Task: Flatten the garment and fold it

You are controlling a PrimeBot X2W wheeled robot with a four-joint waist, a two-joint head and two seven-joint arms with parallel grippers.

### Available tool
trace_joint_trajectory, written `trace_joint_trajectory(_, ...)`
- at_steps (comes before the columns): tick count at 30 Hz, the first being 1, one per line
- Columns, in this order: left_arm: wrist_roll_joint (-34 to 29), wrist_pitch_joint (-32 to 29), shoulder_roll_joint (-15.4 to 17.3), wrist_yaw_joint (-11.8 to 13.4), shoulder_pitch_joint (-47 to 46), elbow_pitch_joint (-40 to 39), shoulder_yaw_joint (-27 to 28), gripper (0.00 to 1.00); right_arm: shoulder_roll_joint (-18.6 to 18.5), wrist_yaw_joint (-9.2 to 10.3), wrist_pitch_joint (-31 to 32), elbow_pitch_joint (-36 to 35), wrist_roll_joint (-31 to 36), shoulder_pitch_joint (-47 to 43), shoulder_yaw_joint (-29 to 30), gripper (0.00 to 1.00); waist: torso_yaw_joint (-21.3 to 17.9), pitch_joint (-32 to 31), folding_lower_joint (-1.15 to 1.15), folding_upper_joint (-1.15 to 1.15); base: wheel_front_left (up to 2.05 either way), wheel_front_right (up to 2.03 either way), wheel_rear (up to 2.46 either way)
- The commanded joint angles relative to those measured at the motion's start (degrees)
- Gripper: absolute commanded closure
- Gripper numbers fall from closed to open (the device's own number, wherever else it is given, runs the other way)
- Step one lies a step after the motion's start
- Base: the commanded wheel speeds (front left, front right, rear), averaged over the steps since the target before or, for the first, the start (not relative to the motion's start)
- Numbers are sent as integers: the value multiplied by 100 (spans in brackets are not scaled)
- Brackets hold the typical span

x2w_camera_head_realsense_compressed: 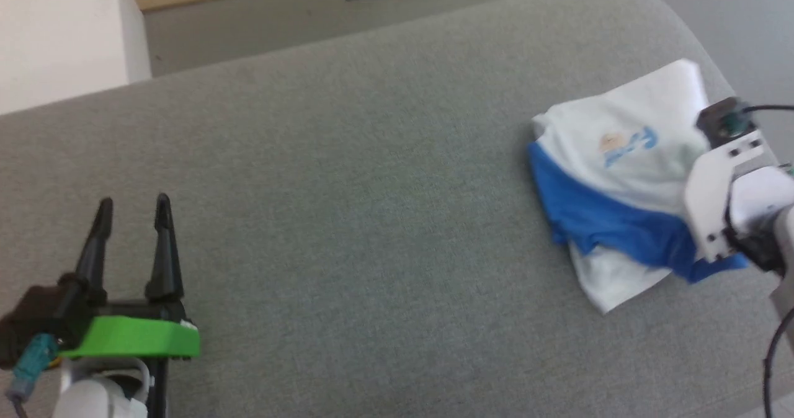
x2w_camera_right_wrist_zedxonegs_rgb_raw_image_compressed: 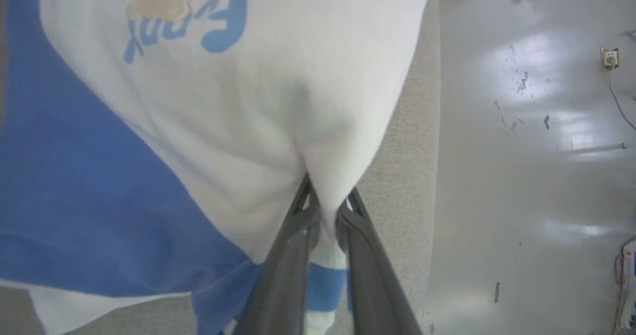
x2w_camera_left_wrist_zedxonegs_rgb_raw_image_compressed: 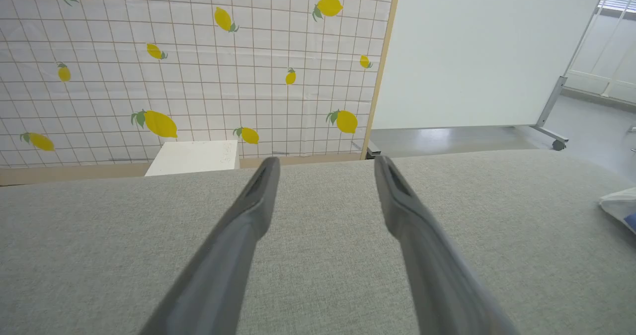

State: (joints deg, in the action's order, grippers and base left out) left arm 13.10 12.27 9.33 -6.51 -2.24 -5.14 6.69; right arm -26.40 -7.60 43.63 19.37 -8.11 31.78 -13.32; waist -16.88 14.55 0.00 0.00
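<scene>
The garment (x2w_camera_head_realsense_compressed: 620, 176) lies bunched at the right end of the grey padded table (x2w_camera_head_realsense_compressed: 372, 219), white body up with a blue print and a blue sleeve along its near side. My right gripper (x2w_camera_right_wrist_zedxonegs_rgb_raw_image_compressed: 328, 201) is shut on a pinch of the white fabric (x2w_camera_right_wrist_zedxonegs_rgb_raw_image_compressed: 278, 101), which rises in a ridge between its two fingers. From the head camera the right gripper's white wrist housing (x2w_camera_head_realsense_compressed: 726, 188) covers the garment's right edge and hides the fingers. Far off at the lower left, my left gripper (x2w_camera_head_realsense_compressed: 133, 210) hovers open above bare table, nothing between its fingers (x2w_camera_left_wrist_zedxonegs_rgb_raw_image_compressed: 258, 201). A white corner of the garment (x2w_camera_left_wrist_zedxonegs_rgb_raw_image_compressed: 618, 206) shows at the left wrist view's right edge.
The table's right edge (x2w_camera_right_wrist_zedxonegs_rgb_raw_image_compressed: 422, 126) runs just beside the held fabric, with shiny grey floor (x2w_camera_right_wrist_zedxonegs_rgb_raw_image_compressed: 536, 151) beyond it. Past the table's far edge stand a lemon-print wall (x2w_camera_left_wrist_zedxonegs_rgb_raw_image_compressed: 198, 66), a small white box (x2w_camera_left_wrist_zedxonegs_rgb_raw_image_compressed: 194, 157) and a white rolling board (x2w_camera_left_wrist_zedxonegs_rgb_raw_image_compressed: 487, 51).
</scene>
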Motion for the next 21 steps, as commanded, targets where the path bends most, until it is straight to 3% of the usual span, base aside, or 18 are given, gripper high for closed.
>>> trace_joint_trajectory(1, -18, -45, 111, -19, -139, -88, 27, 0, -22, 11, -114, 98, 108, 156, 181, 100, -98, 764, 0, 0, 0, 0, 0)
trace_joint_trajectory(11, 57, -262, 410, -7, -313, -473, 173, 0, 263, 11, -483, 700, 1296, 462, 2157, 100, 157, 1340, 0, 0, 0, 0, 0)
trace_joint_trajectory(12, 63, -263, 419, -1, -312, -486, 180, 0, 292, 11, -546, 705, 1440, 475, 2332, 71, 178, 1353, 0, 0, 0, 0, 0)
trace_joint_trajectory(13, 65, -265, 424, 5, -310, -492, 182, 0, 301, 11, -629, 688, 1555, 478, 2421, 0, 196, 1359, 0, 0, 0, 0, 0)
trace_joint_trajectory(21, 134, -108, 302, 42, -344, -271, 93, 0, 254, 11, -2070, 397, 1817, 676, 2983, 0, 394, 1013, 0, 0, 0, 0, 0)
